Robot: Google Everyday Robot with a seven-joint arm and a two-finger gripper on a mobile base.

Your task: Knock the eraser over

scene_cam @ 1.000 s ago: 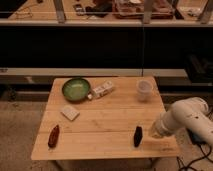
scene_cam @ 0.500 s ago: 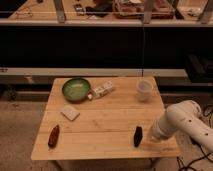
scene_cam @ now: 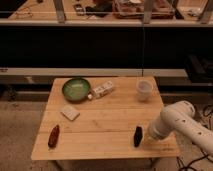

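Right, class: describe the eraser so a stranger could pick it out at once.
Find the wooden table and go to its near right edge, beside the white arm, whose tool sits just right of it. The eraser is the small, nearly black block there, unlike the reddish-brown bottle at the near left.

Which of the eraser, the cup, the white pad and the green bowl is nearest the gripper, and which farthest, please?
From the gripper, at the table's front right:
1. Eraser, just to its left.
2. Cup, behind it, back right.
3. White pad, left of centre.
4. Green bowl, back left.
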